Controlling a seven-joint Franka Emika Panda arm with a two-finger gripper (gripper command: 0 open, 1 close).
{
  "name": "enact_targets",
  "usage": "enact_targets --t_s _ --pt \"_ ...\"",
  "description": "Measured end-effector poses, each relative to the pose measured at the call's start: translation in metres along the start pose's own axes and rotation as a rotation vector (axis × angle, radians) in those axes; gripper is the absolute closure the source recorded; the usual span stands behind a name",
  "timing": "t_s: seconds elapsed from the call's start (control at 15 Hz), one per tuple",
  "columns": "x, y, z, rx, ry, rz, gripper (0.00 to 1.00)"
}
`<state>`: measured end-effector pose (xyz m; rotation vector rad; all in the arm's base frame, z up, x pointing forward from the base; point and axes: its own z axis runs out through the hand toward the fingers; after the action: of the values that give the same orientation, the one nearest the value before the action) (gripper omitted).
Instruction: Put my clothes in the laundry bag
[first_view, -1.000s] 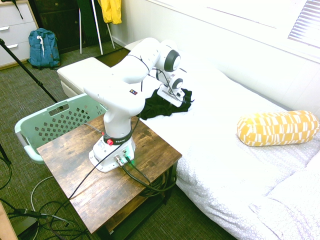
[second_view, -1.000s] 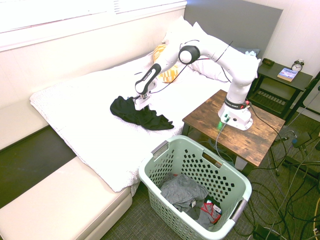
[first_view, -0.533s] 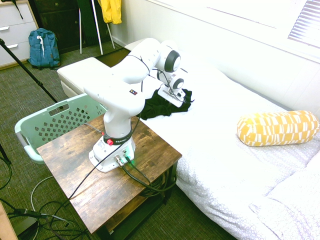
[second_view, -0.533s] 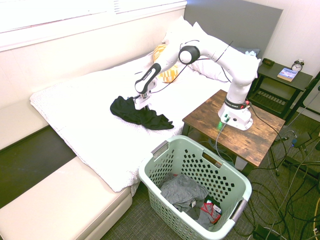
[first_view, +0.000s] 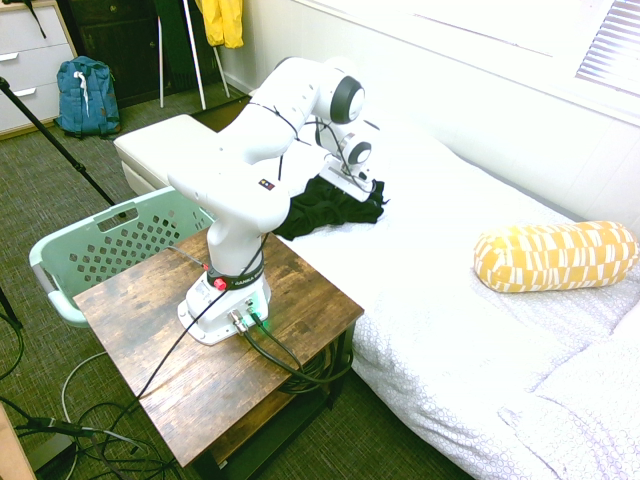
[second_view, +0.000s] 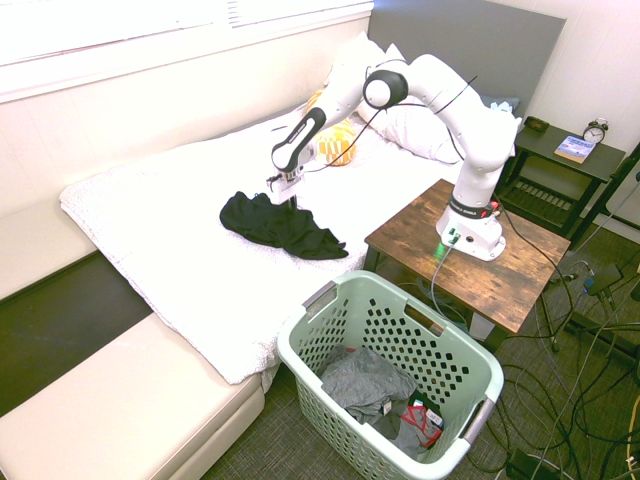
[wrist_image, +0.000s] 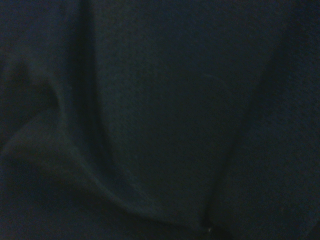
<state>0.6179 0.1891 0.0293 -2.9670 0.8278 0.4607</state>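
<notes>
One white robot arm, extended over a bed (second_view: 180, 220); its gripper (second_view: 291, 200) is placed at the black garment (second_view: 275, 228), fingers closed; whether any fabric is pinched between them cannot be told. The garment is laid crumpled on the bed, its folds shown close up in the wrist view. One mint-green laundry basket (second_view: 462, 378), perforated, set on the floor beside the bed; grey clothing (second_view: 368, 382) and a red-trimmed piece (second_view: 420, 424) are contained. One yellow-and-white bolster pillow (first_view: 556, 256), laid on the bed.
</notes>
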Motion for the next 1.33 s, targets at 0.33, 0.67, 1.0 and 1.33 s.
enact_targets --t_s 0.33,0.67,1.0,1.33 --pt "-0.068 -0.010 -0.104 0.043 0.105 -0.096 1.00" --pt "-0.189 -0.012 -0.163 0.015 0.218 -0.235 1.00" --pt "-0.361 0.018 -0.151 -0.098 0.292 -0.333 1.00" --pt "-0.577 0.123 -0.064 -0.225 0.305 -0.446 1.00"
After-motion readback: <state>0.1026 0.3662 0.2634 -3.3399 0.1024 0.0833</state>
